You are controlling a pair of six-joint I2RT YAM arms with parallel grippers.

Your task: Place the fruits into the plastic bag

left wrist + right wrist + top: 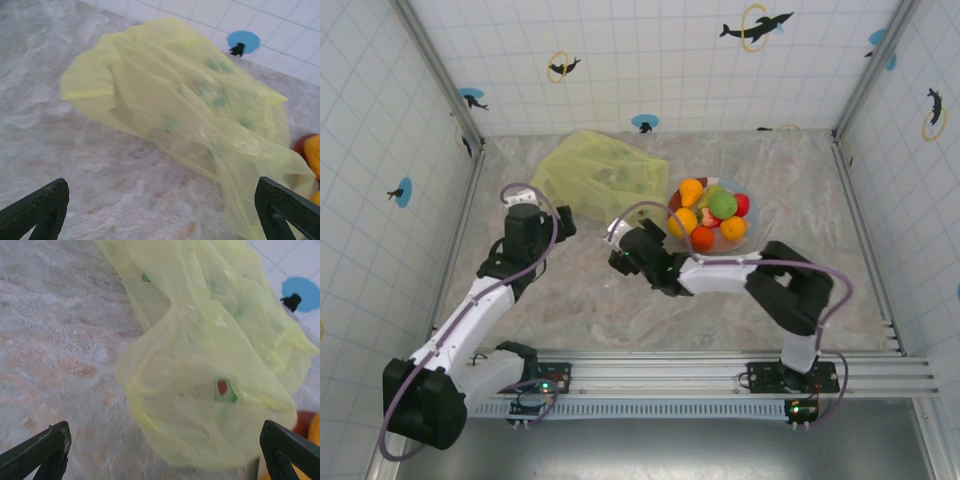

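Where the left arm ends, left end effector (pixel 560 222): fingers spread wide apart and empty, poised just short of the bag's near-left edge. In the left wrist view this end effector (pixel 161 185) has bare table between its two dark fingers.
table (pixel 620 320): marbled grey-beige surface, walled by white tiled panels.
plastic bag (pixel 605 175): crumpled, translucent yellow-green, lying on the table toward the far wall, left of the plate. Faint green print shows through the bag (pixel 200 115) in the left wrist view, and the right wrist view has a small green-and-red mark on the bag (pixel 210 380).
right end effector (pixel 618 240): fingers wide apart, holding nothing, near the bag's near-right corner, between bag and plate. In the right wrist view the end effector (pixel 164 427) has the bag's near fold just ahead.
fruits (pixel 712 215): piled on the plate, right of the bag; several orange, one bright green, one red. An orange fruit peeks past the bag's right edge (pixel 312 155) (pixel 314 427).
plate (pixel 758 222): close beside the bag; cannot tell if they touch.
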